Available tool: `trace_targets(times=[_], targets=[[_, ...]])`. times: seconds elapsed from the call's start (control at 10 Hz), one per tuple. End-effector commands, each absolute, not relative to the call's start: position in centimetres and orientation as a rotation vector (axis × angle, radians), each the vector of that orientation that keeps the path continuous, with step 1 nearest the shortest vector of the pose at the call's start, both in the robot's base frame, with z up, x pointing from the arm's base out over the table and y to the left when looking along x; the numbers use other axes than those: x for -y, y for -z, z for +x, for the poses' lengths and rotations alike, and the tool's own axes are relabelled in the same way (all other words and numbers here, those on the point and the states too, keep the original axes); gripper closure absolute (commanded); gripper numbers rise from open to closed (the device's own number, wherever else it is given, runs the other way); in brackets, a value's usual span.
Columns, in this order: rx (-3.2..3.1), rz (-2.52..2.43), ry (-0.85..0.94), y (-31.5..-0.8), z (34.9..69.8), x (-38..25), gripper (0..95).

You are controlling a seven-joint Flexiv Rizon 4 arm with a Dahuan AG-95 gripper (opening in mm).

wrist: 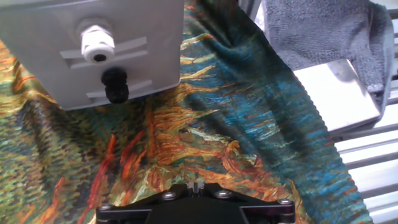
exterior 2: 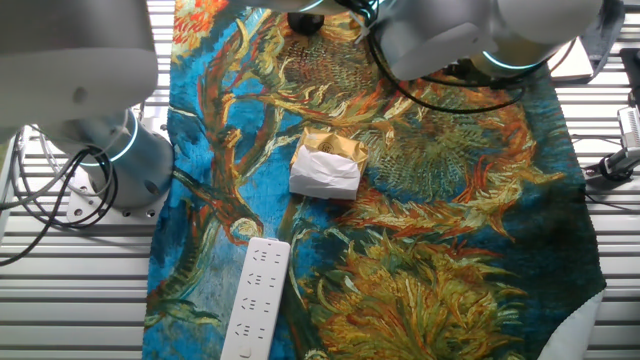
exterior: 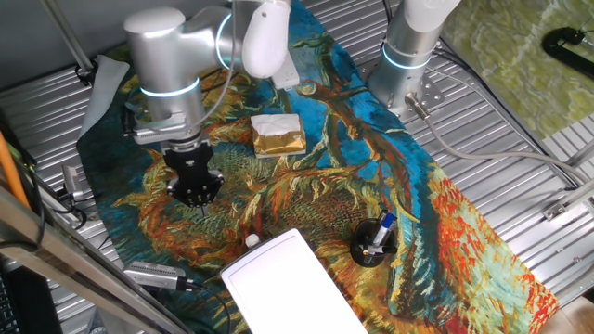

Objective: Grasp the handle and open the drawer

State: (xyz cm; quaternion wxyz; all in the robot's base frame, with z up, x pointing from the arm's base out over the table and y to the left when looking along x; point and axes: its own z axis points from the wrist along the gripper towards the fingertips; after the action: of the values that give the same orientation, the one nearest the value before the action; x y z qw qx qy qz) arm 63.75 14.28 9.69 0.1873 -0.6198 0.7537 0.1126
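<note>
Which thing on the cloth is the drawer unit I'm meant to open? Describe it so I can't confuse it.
On the painted cloth, look to the near edge of one fixed view: the drawer is the large flat-topped white box there. The gold-and-white foil block is smaller and mid-cloth; the black holder is round.

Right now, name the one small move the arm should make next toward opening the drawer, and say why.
Probably travel the gripper across the cloth toward the white drawer box. The gripper hangs over bare painted cloth, well apart from the box at the near table edge, with the gold-and-white foil block off to the other side. A white knob and a black knob show on the box's front, so close in first, then align.
</note>
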Motion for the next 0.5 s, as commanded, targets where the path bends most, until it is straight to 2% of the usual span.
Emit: trace_targets(times=[0.1,0.5], targets=[[-2.177,-1.749,-0.406,-9.63,63.64,-14.3,95.0],[-2.068,-1.904,-0.453,-9.45,63.5,-14.17,95.0]])
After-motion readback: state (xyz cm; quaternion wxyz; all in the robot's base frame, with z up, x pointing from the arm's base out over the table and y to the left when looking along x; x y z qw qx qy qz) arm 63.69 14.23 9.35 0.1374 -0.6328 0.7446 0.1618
